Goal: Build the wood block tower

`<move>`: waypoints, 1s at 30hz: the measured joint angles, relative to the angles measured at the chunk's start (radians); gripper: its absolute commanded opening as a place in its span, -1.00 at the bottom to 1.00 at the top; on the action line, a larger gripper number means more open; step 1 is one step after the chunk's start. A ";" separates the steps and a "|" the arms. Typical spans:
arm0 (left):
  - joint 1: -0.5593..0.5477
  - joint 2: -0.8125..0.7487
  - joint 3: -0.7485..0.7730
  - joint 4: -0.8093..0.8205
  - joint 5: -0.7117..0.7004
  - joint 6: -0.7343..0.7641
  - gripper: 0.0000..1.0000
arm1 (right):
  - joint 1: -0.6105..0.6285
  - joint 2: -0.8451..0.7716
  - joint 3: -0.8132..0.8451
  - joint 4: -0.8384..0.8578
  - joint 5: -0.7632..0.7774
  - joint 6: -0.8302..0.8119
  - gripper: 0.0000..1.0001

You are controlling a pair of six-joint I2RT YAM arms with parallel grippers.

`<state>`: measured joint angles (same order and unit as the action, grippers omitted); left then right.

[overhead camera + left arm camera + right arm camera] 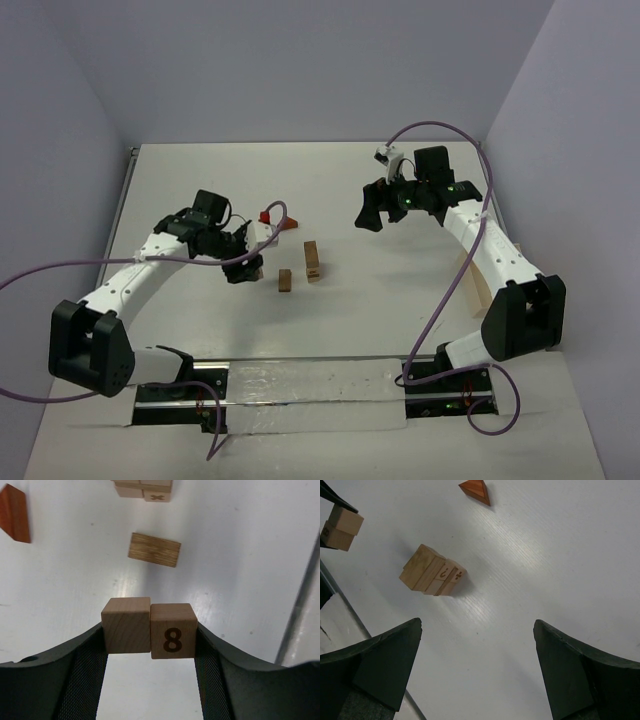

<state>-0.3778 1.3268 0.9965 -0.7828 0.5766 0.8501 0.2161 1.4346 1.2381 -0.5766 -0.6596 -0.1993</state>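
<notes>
My left tool [150, 630] pinches two cubes [126, 626] side by side, one marked 8; my right tool [477, 630] is spread wide, empty. The wood block tower [313, 260] stands in the middle of the tabletop [400, 300], a loose brick [154, 549] near it. I judge this the carry: next I must level the pair over the tower and seat it squarely.

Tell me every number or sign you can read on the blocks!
"8": on the numbered cube, gripped beside a plain cube in the left hand.
"x": on a cube of the wood block tower.
Two more marks on that tower, right wrist view: too blurred to read.
</notes>
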 measured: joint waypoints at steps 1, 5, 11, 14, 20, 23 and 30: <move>0.004 -0.010 -0.006 -0.004 0.013 -0.007 -1.00 | 0.000 -0.001 0.000 0.000 -0.011 0.004 0.99; 0.060 -0.058 0.007 0.010 0.130 -0.095 -1.00 | -0.001 -0.005 -0.001 0.014 -0.138 0.063 0.99; 0.110 -0.286 0.009 0.184 0.200 -0.279 -1.00 | 0.004 -0.005 -0.036 0.231 -0.466 0.382 0.99; 0.108 -0.427 0.005 0.293 0.218 -0.360 -1.00 | 0.017 -0.020 -0.161 0.630 -0.568 0.725 0.95; 0.104 -0.544 -0.009 0.515 0.286 -0.545 -1.00 | 0.114 0.055 -0.305 1.475 -0.601 1.532 0.95; 0.102 -0.573 -0.069 0.669 0.315 -0.665 -1.00 | 0.184 0.096 -0.285 1.659 -0.591 1.767 0.96; 0.062 -0.579 -0.142 0.882 0.359 -0.856 -1.00 | 0.325 0.174 -0.187 1.837 -0.557 2.042 0.97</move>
<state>-0.3157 0.7478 0.8540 0.0988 0.9357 -0.0062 0.5407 1.6084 1.0507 1.2601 -1.2161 1.8427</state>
